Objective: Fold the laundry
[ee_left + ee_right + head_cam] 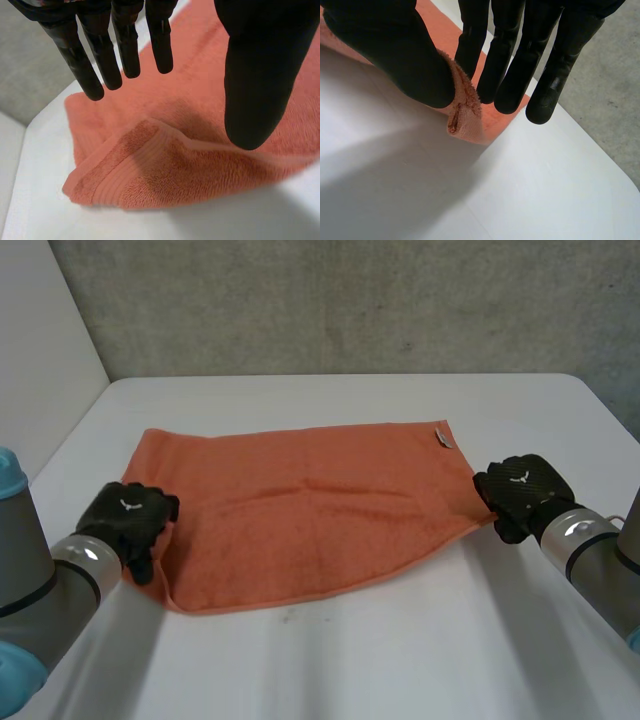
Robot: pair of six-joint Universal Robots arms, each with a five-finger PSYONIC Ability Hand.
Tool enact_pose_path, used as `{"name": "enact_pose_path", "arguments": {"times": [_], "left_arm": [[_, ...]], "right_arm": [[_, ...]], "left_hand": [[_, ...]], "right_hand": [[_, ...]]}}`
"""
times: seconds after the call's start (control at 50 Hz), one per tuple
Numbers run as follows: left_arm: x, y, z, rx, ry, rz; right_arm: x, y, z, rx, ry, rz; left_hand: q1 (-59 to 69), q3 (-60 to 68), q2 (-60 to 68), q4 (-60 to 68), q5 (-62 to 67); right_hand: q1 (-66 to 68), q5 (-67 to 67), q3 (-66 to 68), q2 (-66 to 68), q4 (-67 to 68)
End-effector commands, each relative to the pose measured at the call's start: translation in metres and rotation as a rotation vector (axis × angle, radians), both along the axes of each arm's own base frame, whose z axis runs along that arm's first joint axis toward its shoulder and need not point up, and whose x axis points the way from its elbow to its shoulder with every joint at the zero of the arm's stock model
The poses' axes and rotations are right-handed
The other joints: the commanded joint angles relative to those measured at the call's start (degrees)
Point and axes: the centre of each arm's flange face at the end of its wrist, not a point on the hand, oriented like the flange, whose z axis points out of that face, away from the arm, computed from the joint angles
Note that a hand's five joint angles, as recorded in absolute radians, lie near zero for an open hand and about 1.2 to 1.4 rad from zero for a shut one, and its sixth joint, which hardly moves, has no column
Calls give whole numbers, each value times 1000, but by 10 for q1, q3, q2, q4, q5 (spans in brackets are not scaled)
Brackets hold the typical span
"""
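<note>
Up close, towel (465, 114) corner in right hand (395, 50)

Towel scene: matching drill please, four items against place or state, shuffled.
1 left hand
2 right hand
3 towel
4 tag

a pinches a towel corner
b small, at the towel's far right corner
c fingers straight, over the towel's left end
d orange, spread on the table

Pairs: 1-c, 2-a, 3-d, 4-b

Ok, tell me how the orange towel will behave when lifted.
Probably floppy: the towel folds limply where the right hand pinches its corner. Likely light, as its edge bunches by the left hand. Its nubby pile should resist slipping.
</note>
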Motion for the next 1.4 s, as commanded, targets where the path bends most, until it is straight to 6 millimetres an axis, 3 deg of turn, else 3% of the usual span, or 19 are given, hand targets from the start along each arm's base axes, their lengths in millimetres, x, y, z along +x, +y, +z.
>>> {"name": "enact_pose_path", "arguments": {"times": [0.02, 0.18, 0.32, 0.54, 0.98, 1.4], "left_arm": [[10, -15, -12, -65, -160, -111], [9, -30, -27, -81, -194, -245], [16, -38, -40, -59, -220, -284], [10, -42, -49, -53, -161, -383], [17, -61, -51, -69, -181, -352], [23, -67, -59, -53, -202, -351]], "right_arm": [[-4, -2, -3, 13, -6, 3], [-4, -1, -4, 17, -4, 3], [-4, 1, -6, 26, -3, 5], [-5, 3, -9, 36, 1, 4], [-5, 3, -10, 38, 3, 4], [-5, 4, -11, 39, 10, 7]], "left_hand": [[112, 115, 114, 114, 114], [191, 194, 193, 193, 193], [156, 159, 158, 158, 158], [105, 108, 108, 108, 108], [176, 179, 178, 178, 178], [58, 61, 60, 60, 61]], "right_hand": [[239, 134, 121, 125, 119], [239, 134, 121, 125, 119], [239, 134, 121, 125, 119], [239, 134, 121, 125, 119], [239, 134, 121, 125, 119], [239, 134, 121, 125, 119]]}}
